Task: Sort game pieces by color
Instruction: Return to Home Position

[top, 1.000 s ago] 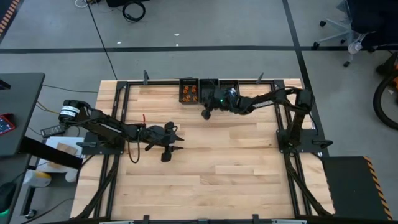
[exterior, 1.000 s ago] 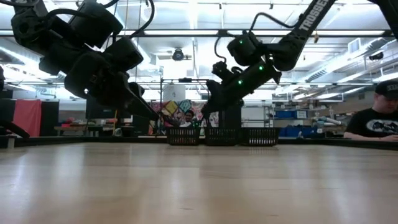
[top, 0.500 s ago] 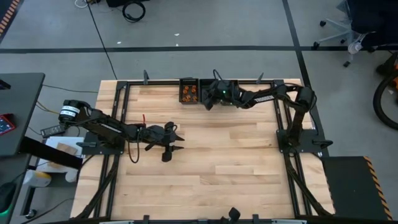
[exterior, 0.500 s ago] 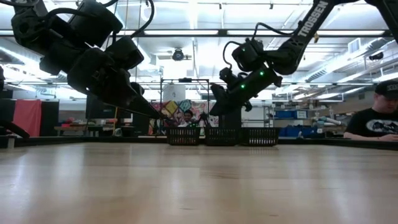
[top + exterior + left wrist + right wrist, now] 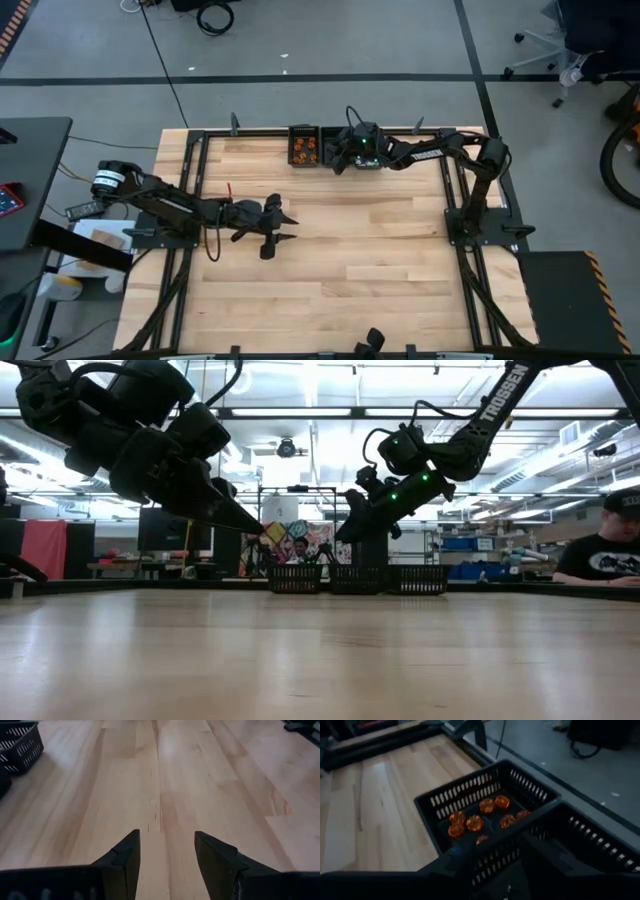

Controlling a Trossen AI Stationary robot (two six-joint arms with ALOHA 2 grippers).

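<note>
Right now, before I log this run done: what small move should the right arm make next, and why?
Probably lift the right gripper clear of the middle bin and draw it back. It hangs open and empty above it; orange pieces lie in the neighbouring bin, no loose piece shows on the table, and the left gripper waits open mid-table.

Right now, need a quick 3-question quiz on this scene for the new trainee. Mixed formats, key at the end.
1. True or false: the left gripper is holding a game piece.
2. The game pieces showing in the black bin in the right wrist view are: A white, B orange, C black.
3. Fill in: the right gripper hangs above the row of ___ at the far edge of the table.
Key: 1 false, it is open and empty. 2 B. 3 bins.
</note>
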